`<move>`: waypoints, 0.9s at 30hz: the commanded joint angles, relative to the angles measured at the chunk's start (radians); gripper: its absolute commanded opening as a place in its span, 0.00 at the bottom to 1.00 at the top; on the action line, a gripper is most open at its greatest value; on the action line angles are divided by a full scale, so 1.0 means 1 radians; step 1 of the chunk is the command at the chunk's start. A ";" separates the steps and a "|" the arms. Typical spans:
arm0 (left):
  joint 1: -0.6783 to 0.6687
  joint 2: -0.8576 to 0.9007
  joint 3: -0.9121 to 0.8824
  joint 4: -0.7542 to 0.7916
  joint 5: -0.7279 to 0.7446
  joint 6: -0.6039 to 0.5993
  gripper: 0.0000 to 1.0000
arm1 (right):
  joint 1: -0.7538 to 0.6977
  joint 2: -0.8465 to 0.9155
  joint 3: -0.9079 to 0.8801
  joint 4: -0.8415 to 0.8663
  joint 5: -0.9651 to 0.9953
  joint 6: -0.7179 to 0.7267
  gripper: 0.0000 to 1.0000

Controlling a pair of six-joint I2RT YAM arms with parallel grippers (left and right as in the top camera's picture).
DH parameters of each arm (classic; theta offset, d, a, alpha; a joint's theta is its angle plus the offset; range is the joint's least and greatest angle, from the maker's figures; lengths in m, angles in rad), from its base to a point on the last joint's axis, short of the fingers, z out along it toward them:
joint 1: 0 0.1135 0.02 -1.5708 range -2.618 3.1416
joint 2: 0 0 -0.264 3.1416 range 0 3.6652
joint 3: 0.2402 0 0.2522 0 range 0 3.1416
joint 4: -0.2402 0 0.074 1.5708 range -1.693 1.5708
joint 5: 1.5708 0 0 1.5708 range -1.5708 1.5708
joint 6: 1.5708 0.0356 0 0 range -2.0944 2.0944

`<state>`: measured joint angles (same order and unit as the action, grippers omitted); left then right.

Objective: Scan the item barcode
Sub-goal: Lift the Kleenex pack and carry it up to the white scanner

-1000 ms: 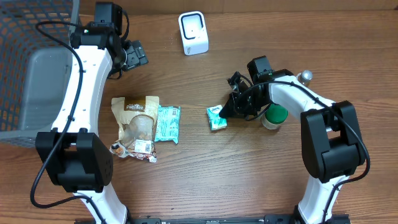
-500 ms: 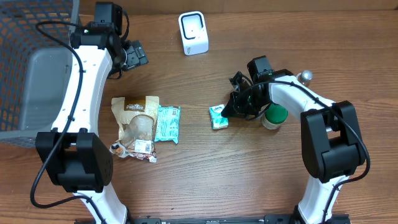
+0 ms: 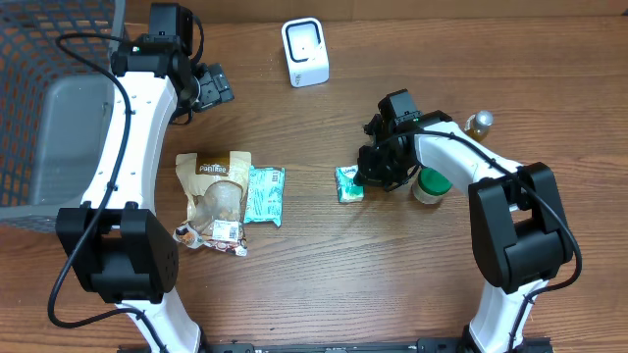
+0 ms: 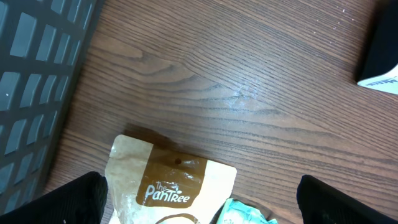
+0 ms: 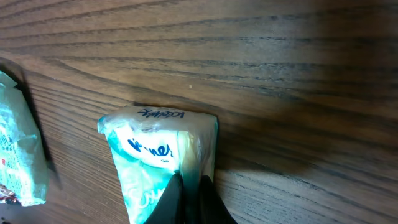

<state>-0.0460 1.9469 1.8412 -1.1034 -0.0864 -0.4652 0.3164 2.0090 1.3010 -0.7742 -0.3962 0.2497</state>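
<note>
A small teal tissue pack lies on the wood table right of centre. My right gripper is shut on its right edge. In the right wrist view the two black fingertips pinch the wrapper of the tissue pack, with the right gripper at the bottom of the frame. The pack's barcode is hidden. The white scanner stands at the back centre. My left gripper hovers open at the back left, above the Pantree bag; the left gripper holds nothing.
A brown-and-white Pantree bag and a teal packet lie at the left. A green-lidded jar and a small silver-capped bottle stand on either side of my right forearm. A grey wire basket fills the far left.
My right gripper has dragged the tissue pack a little to the right and turned it slightly. The left arm has not moved.
</note>
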 commanded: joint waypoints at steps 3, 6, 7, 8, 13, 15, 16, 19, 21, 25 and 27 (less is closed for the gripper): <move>-0.007 -0.011 0.019 0.001 0.005 -0.010 1.00 | 0.006 0.000 -0.006 0.013 0.068 0.016 0.12; -0.007 -0.011 0.018 0.001 0.005 -0.010 1.00 | 0.006 0.000 -0.006 0.027 0.019 0.016 0.17; -0.007 -0.011 0.018 0.000 0.005 -0.010 1.00 | 0.006 0.000 -0.006 0.034 -0.004 0.016 0.18; -0.007 -0.011 0.019 0.001 0.005 -0.010 1.00 | 0.006 0.000 -0.006 0.040 -0.021 0.016 0.18; -0.007 -0.011 0.019 0.001 0.005 -0.010 1.00 | 0.006 0.000 -0.006 0.049 -0.050 0.016 0.14; -0.007 -0.011 0.018 0.001 0.005 -0.010 1.00 | 0.006 0.000 -0.005 0.052 -0.051 0.019 0.04; -0.007 -0.011 0.018 0.001 0.005 -0.010 1.00 | 0.006 0.000 -0.002 0.051 -0.050 0.034 0.04; -0.007 -0.011 0.019 0.001 0.005 -0.010 1.00 | 0.007 -0.001 0.038 0.016 -0.050 0.054 0.04; -0.007 -0.011 0.018 0.001 0.005 -0.010 1.00 | 0.007 -0.005 0.102 -0.045 -0.046 0.054 0.04; -0.007 -0.011 0.018 0.001 0.005 -0.010 1.00 | 0.019 -0.016 0.269 -0.174 0.027 0.054 0.04; -0.007 -0.011 0.019 0.001 0.005 -0.010 1.00 | 0.035 -0.018 0.369 -0.237 0.091 0.054 0.04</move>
<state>-0.0460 1.9469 1.8412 -1.1038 -0.0860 -0.4652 0.3267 2.0079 1.5246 -0.9710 -0.3962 0.2962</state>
